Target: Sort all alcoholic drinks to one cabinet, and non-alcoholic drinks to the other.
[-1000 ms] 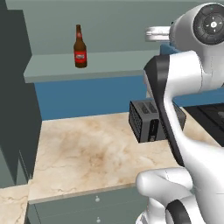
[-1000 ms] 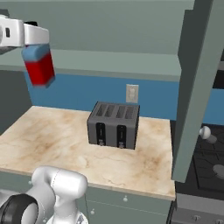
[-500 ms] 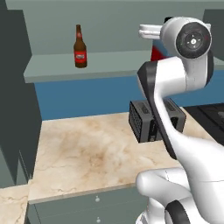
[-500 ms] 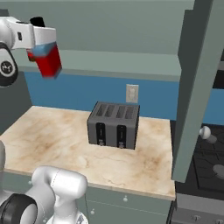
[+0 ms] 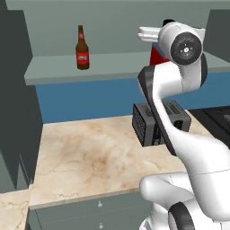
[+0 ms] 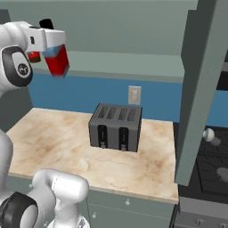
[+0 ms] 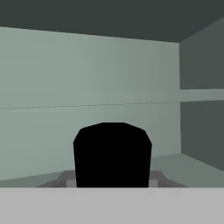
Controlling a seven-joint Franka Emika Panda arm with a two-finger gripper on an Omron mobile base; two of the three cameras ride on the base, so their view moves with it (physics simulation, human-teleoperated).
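Flat bottle (image 6: 57, 60): red below, blue shoulder, black cap.

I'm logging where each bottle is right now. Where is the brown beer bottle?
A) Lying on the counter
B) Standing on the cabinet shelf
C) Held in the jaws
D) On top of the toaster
B: the brown beer bottle stands upright on the cabinet shelf, apart from the arm.

The beer bottle (image 5: 81, 48) stands on the cabinet shelf (image 5: 58, 72) above the counter (image 5: 90, 157), toaster (image 6: 116, 128) below.
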